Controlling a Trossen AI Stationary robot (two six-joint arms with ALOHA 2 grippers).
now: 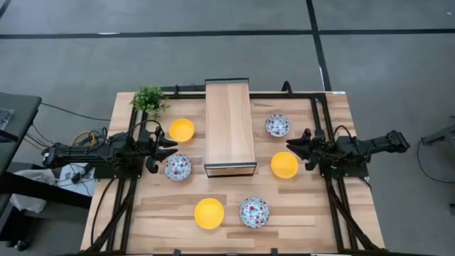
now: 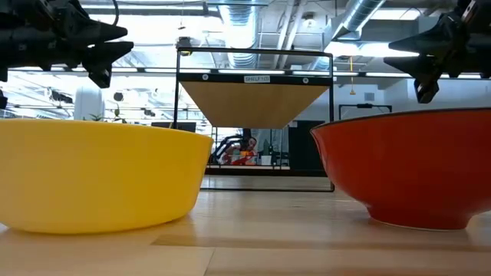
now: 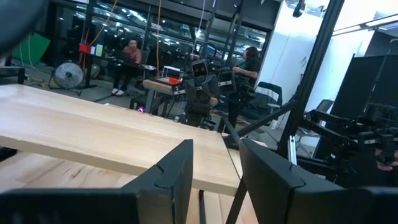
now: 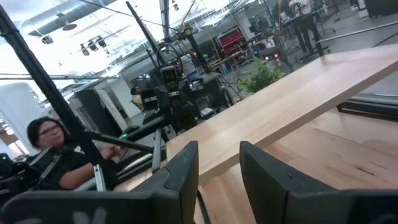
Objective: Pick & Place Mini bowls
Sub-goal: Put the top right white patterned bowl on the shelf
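Left tool: I see my left tool [image 1: 169, 148] at the left side of the light wooden table [image 1: 313, 213], hanging between a plain bright yellow mini bowl [image 1: 182, 130] and a white floral-patterned mini bowl [image 1: 178, 168]. Its fingers [image 3: 175, 174] stand spread, nothing between them.
Right tool: my right tool [image 1: 293, 146] hangs at the right side, its fingers [image 4: 186, 165] parted and empty, between a second floral mini bowl [image 1: 278, 126] and a second yellow mini bowl [image 1: 284, 165].
Front bowls: a third yellow mini bowl [image 1: 209, 213] and a third floral mini bowl [image 1: 254, 212] sit side by side near the front edge, apart from each other. In the low view they fill the foreground, the floral one showing red.
Shelf: a long wooden shelf on a black frame [image 1: 229, 126] stands in the middle, between the two arms.
Plant: a small green potted plant [image 1: 149, 98] is at the back left corner.
Bowls overall: I count all six resting on the table, none on the shelf top.
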